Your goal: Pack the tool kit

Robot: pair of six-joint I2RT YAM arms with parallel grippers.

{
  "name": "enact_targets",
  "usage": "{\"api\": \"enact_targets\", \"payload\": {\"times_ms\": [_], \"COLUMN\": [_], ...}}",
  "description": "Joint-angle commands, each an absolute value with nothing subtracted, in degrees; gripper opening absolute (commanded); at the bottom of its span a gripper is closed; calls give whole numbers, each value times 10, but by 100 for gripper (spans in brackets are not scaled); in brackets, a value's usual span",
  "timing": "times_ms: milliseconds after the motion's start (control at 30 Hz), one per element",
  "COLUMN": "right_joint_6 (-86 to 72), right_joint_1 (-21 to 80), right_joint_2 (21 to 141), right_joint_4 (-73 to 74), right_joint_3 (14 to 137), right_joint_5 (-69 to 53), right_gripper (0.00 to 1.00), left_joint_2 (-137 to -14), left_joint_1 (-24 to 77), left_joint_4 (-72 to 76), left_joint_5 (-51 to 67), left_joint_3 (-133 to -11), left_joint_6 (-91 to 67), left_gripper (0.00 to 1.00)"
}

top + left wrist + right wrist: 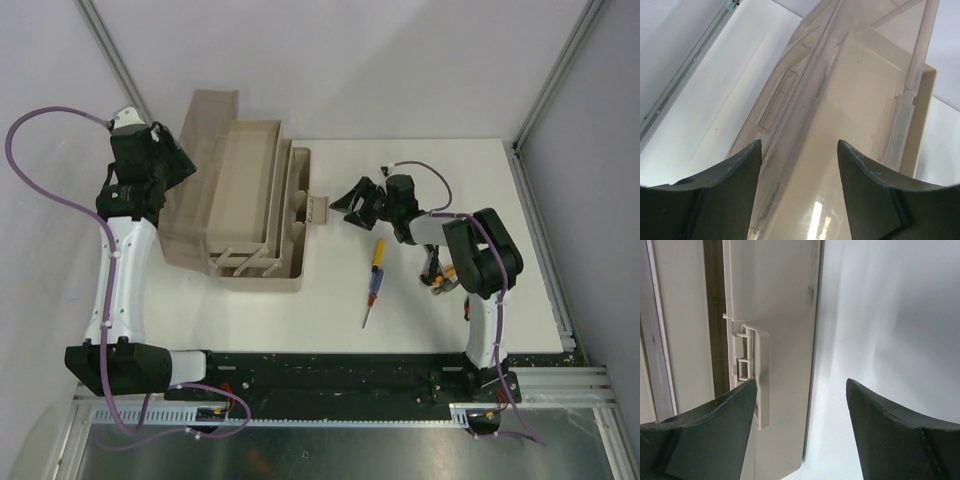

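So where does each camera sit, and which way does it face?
Top external: above and behind the robot, looking down at the table, toolbox and screwdriver; left arm and right arm show.
Left wrist: on the left arm, facing along the toolbox's lid and tray; its open jaws show.
Right wrist: on the right arm, facing the toolbox's latch; its open jaws show.
Shared: top and right wrist both show the latch.

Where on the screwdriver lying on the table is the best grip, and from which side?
Grip the thick yellow-and-black handle from above, with the right claw closing across its width. The screwdriver lies flat on the table, with bare surface on both sides of it. The thin shaft offers less to hold.
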State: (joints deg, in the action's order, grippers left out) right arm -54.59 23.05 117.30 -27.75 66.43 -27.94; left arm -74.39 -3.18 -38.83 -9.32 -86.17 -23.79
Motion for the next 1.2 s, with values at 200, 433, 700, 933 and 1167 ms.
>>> {"api": "enact_targets", "payload": {"times_ms": [200, 433, 700, 933, 1167], "right_joint_6": [-500, -469, -448, -429, -418], "right_joint_1": [224, 253, 332, 395, 414], "right_joint_2": [1114, 1065, 1025, 1020, 1056], "right_joint_4": [-268, -215, -97, -15, 13], "right_joint_3": [663, 663, 663, 684, 728], "right_joint_5": [-261, -264, -218, -144, -107], "right_gripper": [80, 82, 83, 80, 64], "left_joint_2": [-752, -755, -751, -751, -748], "left_joint_1": [-29, -30, -30, -29, -30], "left_joint_4": [-486, -486, -486, -486, -486], "left_joint_5": [-44, -53, -58, -56, -58], "left_joint_3": [-821, -820, -821, -820, -816], "left_joint_6": [-218, -221, -221, -220, -221], "left_gripper": [65, 65, 65, 65, 65]}}
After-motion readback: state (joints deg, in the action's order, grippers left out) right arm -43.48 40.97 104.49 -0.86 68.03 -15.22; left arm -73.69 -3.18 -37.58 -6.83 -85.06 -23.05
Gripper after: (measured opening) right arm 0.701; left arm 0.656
